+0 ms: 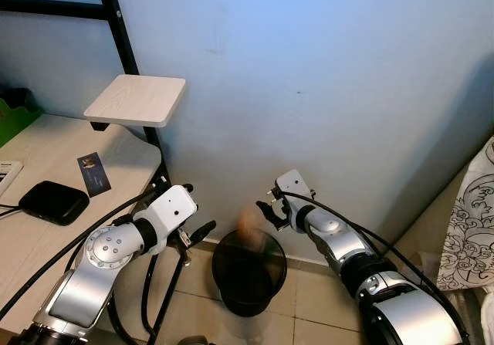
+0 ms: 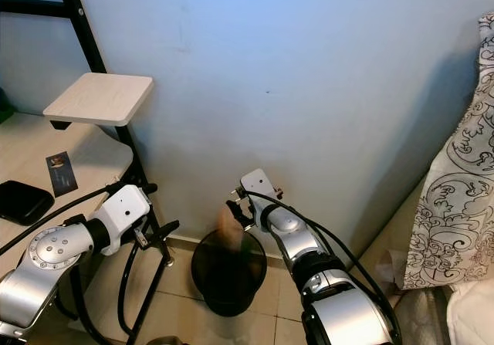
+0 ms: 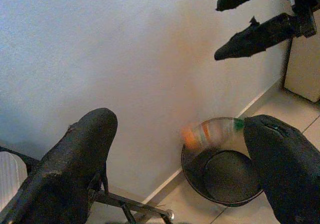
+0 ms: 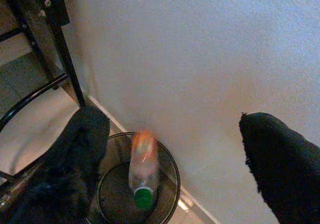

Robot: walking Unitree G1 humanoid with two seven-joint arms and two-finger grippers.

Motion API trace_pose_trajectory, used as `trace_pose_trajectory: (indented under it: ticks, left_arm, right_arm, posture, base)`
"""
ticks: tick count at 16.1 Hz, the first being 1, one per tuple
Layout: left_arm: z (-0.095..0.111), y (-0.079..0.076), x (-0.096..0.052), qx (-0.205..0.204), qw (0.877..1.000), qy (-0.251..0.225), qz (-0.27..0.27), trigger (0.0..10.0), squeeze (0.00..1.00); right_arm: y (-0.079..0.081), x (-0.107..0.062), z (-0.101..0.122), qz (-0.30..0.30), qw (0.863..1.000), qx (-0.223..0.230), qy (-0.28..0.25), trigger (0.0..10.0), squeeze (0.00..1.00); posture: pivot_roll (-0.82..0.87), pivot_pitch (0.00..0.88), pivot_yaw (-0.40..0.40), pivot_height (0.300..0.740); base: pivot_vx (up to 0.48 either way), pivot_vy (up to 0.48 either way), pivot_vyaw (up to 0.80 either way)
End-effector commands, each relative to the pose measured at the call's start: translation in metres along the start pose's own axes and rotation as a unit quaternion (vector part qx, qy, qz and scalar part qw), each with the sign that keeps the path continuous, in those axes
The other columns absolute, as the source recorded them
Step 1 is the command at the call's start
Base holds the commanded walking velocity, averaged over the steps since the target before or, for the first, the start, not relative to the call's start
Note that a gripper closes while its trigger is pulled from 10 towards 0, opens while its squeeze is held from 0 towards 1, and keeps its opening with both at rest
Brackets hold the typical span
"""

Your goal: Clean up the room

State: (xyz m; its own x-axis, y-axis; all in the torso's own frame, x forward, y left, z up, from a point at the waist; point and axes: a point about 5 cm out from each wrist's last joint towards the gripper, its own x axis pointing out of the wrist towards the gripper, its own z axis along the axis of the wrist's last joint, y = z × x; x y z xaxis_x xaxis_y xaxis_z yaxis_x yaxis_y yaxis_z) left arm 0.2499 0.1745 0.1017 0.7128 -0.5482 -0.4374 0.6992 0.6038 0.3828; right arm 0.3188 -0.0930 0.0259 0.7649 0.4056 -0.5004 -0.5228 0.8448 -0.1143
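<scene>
bottle in mid-air over the bin

while it is blurred by motion, a clear plastic bottle (image 4: 142,169) with an orange label and a green cap is seen upside down, cap lowest, just above the mouth of a round black waste bin (image 1: 272,277). no finger is touching it. the bin is stood on the tiled floor (image 1: 309,299) against the foot of the pale blue wall (image 1: 309,75).

the right gripper (image 1: 268,213) is held above the bin's rim, a little toward the wall side; its two black fingers (image 4: 277,156) are spread wide apart and nothing is gripped between them. the left gripper (image 1: 197,233) is held just beside the bin on the robot's left, well above rim height, its fingers (image 3: 75,161) likewise parted wide and empty. in the left wrist view the right gripper's fingertips are seen well above the bin.

a black metal frame (image 1: 123,44) is set close to the left gripper, with a small pale wooden shelf (image 1: 137,99) fixed to it. lower on the left a light desk top (image 1: 46,206) is seen, on which a flat black device (image 1: 54,201) and a dark card (image 1: 93,173) are laid apart from each other. a patterned black-and-white cloth (image 2: 455,183) is hung at the far right.
</scene>
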Motion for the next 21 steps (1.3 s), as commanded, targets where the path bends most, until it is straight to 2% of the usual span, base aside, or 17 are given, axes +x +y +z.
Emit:
trace_pose_trajectory:
  ticks: [1, 3, 4, 5, 7, 8, 10, 11, 13, 15, 18, 21]
  left_arm:
    - [0.002, 0.001, -0.001, 0.005, 1.0, 0.001, -0.005, 10.0, 0.0]
    - [0.003, 0.0, -0.001, 0.006, 1.0, 0.0, -0.004, 10.0, 0.0]
    - [0.004, -0.001, 0.001, -0.002, 1.0, -0.005, 0.003, 10.0, 0.0]
    - [0.004, -0.002, 0.002, -0.02, 0.999, -0.014, 0.021, 10.0, 0.0]
    - [0.003, -0.002, 0.004, -0.039, 0.998, -0.014, 0.054, 10.0, 0.0]
    - [0.002, -0.003, 0.008, -0.051, 0.996, -0.014, 0.078, 10.0, 0.0]
    - [0.007, -0.009, 0.017, -0.069, 0.991, -0.037, 0.106, 10.0, 0.0]
    - [0.008, -0.009, 0.019, -0.074, 0.99, -0.04, 0.113, 10.0, 0.0]
    - [0.014, -0.013, 0.027, -0.139, 0.975, -0.059, 0.162, 10.0, 0.0]
    - [0.009, -0.017, 0.028, -0.161, 0.971, -0.051, 0.17, 10.0, 0.0]
    - [0.007, -0.017, 0.03, -0.166, 0.969, -0.049, 0.177, 10.0, 0.0]
    - [0.004, -0.02, 0.028, -0.156, 0.968, -0.046, 0.191, 10.0, 0.0]
  right_arm:
    - [-0.001, -0.001, -0.003, -0.001, 1.0, 0.015, -0.001, 10.0, 1.0]
    - [-0.002, -0.002, -0.004, -0.001, 1.0, 0.017, -0.005, 10.0, 1.0]
    - [-0.006, -0.005, -0.005, -0.005, 0.999, 0.036, -0.021, 10.0, 0.8]
    - [-0.013, -0.01, -0.006, -0.017, 0.997, 0.059, -0.043, 10.0, 0.0]
    - [-0.023, -0.02, -0.008, -0.05, 0.993, 0.082, -0.072, 10.0, 0.0]
    - [-0.034, -0.034, -0.014, -0.101, 0.985, 0.11, -0.086, 10.0, 0.0]
    - [-0.043, -0.056, -0.022, -0.168, 0.973, 0.128, -0.096, 10.0, 0.0]
    - [-0.044, -0.06, -0.022, -0.177, 0.971, 0.129, -0.099, 10.0, 0.0]
    - [-0.05, -0.083, -0.016, -0.225, 0.958, 0.123, -0.125, 10.0, 0.0]
    - [-0.056, -0.097, -0.011, -0.272, 0.946, 0.129, -0.122, 10.0, 0.0]
    - [-0.057, -0.104, -0.011, -0.291, 0.941, 0.134, -0.114, 10.0, 0.0]
    - [-0.047, -0.108, -0.006, -0.263, 0.951, 0.115, -0.113, 10.0, 0.0]
  posture:
    - [0.15, 0.0, 0.007, 0.74]
    - [0.15, 0.0, 0.007, 0.74]
    - [0.15, 0.0, -0.001, 0.74]
    - [0.15, 0.0, -0.003, 0.74]
    - [0.13, 0.0, 0.0, 0.74]
    - [0.12, 0.0, 0.009, 0.74]
    - [0.09, 0.0, 0.031, 0.74]
    - [0.09, 0.0, 0.034, 0.74]
    - [0.06, 0.0, 0.066, 0.74]
    - [0.04, 0.0, 0.071, 0.74]
    - [0.03, 0.0, 0.051, 0.74]
    - [0.03, 0.0, 0.032, 0.74]
  base:
    - [0.0, 0.0, 0.0]
    - [0.0, 0.0, 0.0]
    - [0.0, 0.0, 0.0]
    - [0.0, 0.0, 0.0]
    - [0.0, 0.0, 0.0]
    - [0.0, 0.0, 0.0]
    - [0.0, 0.0, -0.78]
    - [0.0, 0.0, -0.79]
    - [0.0, 0.0, -0.79]
    - [0.0, 0.0, -0.79]
    - [0.0, 0.0, -0.79]
    - [0.0, 0.0, -0.79]
